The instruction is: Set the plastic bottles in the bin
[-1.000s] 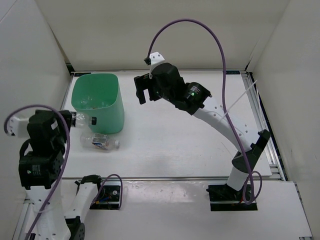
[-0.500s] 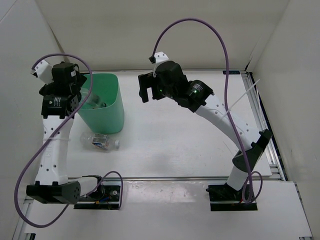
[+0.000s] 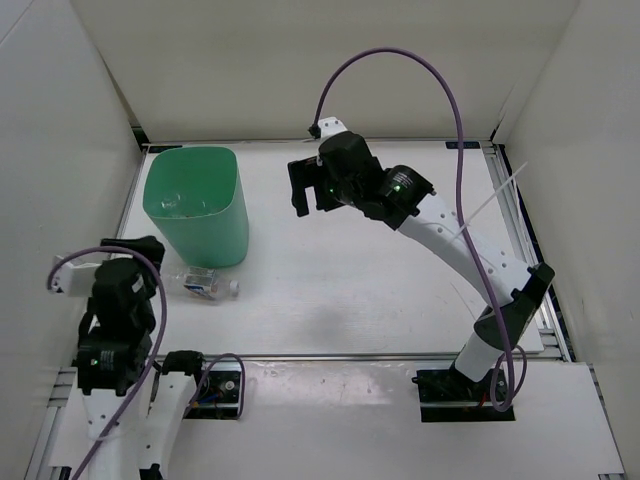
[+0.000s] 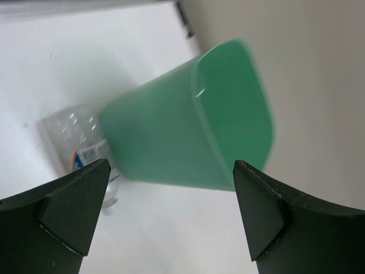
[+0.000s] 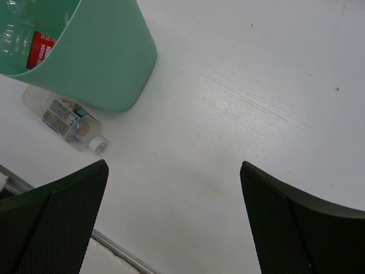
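The mint-green bin [image 3: 218,236] stands at the table's back left. Inside it lie clear plastic bottles [image 3: 182,205], one of them red-labelled [image 5: 42,48]. Another clear bottle [image 3: 201,285] with a printed label and white cap lies on its side on the table just in front of the bin, and shows too in the left wrist view [image 4: 73,144] and the right wrist view [image 5: 64,120]. My left gripper [image 3: 140,247] is open and empty, to the left of that bottle, facing the bin's wall [image 4: 171,142]. My right gripper [image 3: 305,187] hangs open and empty, right of the bin.
White enclosure walls rise close to the left, back and right of the table. A metal rail [image 5: 114,248] runs along the table's near edge. Purple cables loop above both arms.
The left arm carried a bottle up over the bin, opened, and has drawn back down to the near left without it. The right gripper has drifted slightly right.
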`<move>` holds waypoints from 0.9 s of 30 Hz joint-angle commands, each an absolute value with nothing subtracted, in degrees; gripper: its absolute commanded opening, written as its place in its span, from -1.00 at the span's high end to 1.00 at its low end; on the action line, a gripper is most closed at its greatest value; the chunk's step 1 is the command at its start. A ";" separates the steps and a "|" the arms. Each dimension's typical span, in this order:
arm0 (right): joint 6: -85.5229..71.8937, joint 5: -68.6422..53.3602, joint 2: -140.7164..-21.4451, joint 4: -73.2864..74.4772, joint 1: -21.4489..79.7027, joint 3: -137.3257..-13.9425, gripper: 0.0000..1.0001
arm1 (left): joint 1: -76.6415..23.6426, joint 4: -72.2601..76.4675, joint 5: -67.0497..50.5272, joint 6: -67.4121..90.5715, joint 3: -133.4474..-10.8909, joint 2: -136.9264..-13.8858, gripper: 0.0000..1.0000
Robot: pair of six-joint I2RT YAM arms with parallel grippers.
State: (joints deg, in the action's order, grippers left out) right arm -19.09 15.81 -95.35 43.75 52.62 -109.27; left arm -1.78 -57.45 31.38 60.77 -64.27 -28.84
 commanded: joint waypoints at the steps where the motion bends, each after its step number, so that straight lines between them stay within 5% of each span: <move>1: -19.42 14.85 -92.90 43.59 52.47 -108.20 -1.00 | -1.67 -56.96 25.76 67.41 -54.78 -28.06 -1.00; 10: -18.81 13.80 -90.18 45.35 52.47 -105.56 -1.00 | -1.67 -46.68 18.46 77.52 -28.16 -15.04 -1.00; 27: -16.61 9.86 -80.51 45.88 47.39 -95.98 -1.00 | -0.88 -26.91 13.63 74.71 -15.65 -26.88 -1.00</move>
State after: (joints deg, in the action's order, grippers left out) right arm -18.41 12.64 -82.43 46.15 49.17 -96.73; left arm -1.52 -33.08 16.67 75.81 -16.95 -24.67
